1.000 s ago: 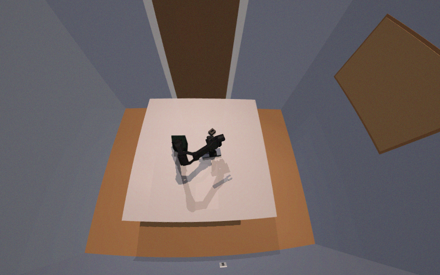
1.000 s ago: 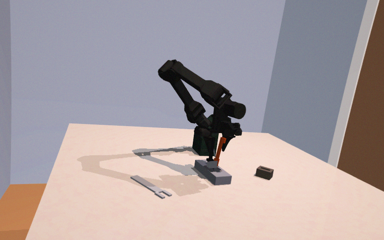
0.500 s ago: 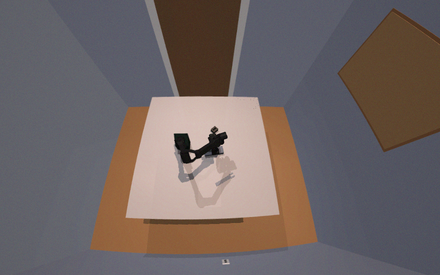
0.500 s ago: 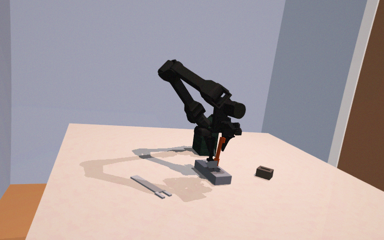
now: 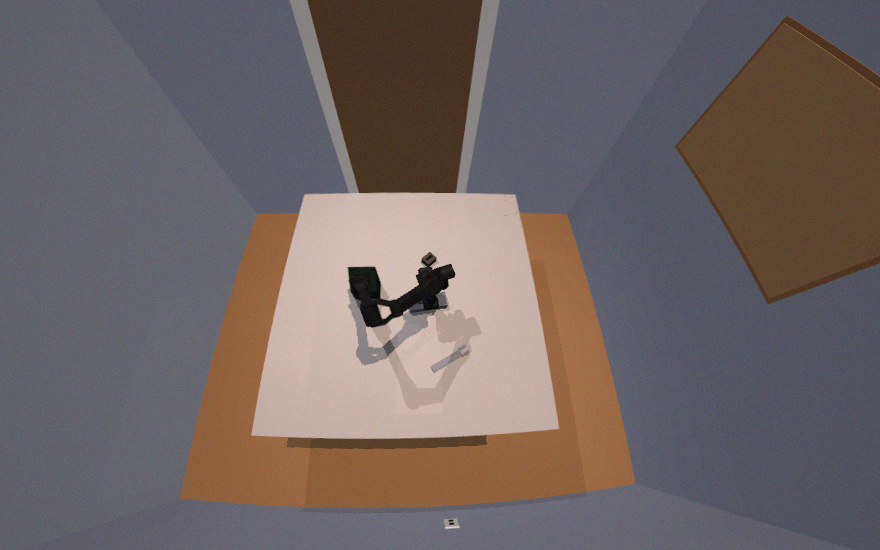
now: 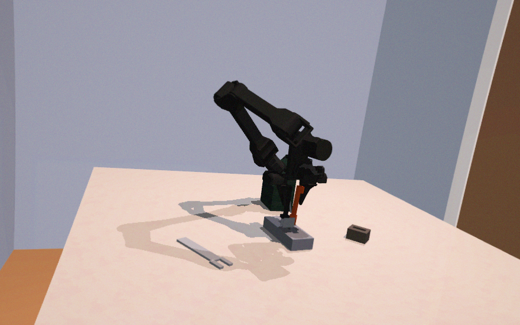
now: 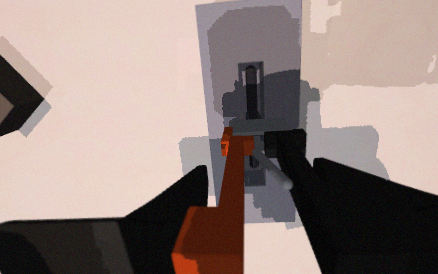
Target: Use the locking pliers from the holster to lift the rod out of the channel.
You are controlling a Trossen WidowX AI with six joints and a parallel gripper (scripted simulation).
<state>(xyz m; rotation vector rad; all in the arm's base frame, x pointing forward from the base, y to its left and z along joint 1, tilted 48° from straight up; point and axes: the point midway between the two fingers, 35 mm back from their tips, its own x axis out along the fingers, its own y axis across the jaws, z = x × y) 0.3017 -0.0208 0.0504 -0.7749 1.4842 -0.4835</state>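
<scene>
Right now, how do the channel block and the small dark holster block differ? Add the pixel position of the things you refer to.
The channel block (image 6: 302, 244) (image 7: 250, 30) is grey and long; the holster block (image 5: 428, 258) (image 6: 358, 234) is dark brown and short.
The pliers stand over the channel block; none stand in the holster block.
Both have a slot on top.
</scene>
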